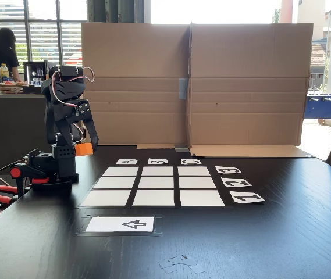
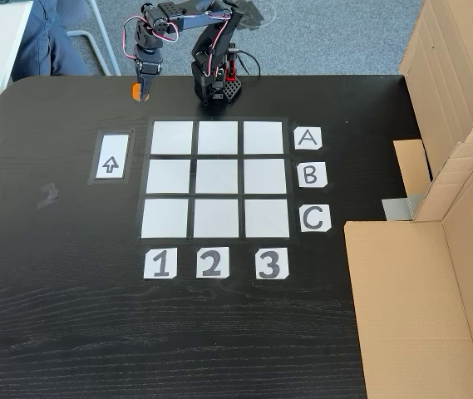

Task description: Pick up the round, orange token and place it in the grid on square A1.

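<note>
The end effector (image 2: 142, 90) hangs above the desk (image 2: 70, 316) near its far edge in a fixed view, its fingers pinching the token (image 1: 83, 149), which sits between the tips, clear of the desk surface. The grid (image 2: 217, 179) lies just beside it, toward the desk's middle, and square A1 (image 2: 172, 138) is the nearest corner cell. The arrow card (image 2: 111, 156) lies just beside the grid. Cardboard walls (image 1: 194, 81) close off one side of the desk; bare black desk stretches beyond the number cards (image 2: 210, 263).
</note>
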`<state>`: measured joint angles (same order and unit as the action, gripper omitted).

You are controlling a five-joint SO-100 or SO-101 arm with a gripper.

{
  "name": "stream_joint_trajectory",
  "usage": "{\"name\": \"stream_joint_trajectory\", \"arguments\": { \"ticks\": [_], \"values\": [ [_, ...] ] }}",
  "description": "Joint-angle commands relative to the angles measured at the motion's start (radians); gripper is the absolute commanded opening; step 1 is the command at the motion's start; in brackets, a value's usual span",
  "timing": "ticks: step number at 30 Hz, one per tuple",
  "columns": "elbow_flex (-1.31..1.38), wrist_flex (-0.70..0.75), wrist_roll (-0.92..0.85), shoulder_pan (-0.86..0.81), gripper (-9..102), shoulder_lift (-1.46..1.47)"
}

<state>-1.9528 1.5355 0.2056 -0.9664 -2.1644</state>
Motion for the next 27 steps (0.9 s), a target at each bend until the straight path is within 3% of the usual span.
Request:
{"name": "stream_joint_trajectory", "arguments": {
  "ticks": [1, 14, 27],
  "values": [
    [-0.058, -0.003, -0.011, 0.025, 13, -0.061],
    [-0.318, -0.052, -0.014, 0.166, 13, -0.061],
    [-0.367, -0.265, -0.014, 0.189, 13, 0.12]
  ]
}}
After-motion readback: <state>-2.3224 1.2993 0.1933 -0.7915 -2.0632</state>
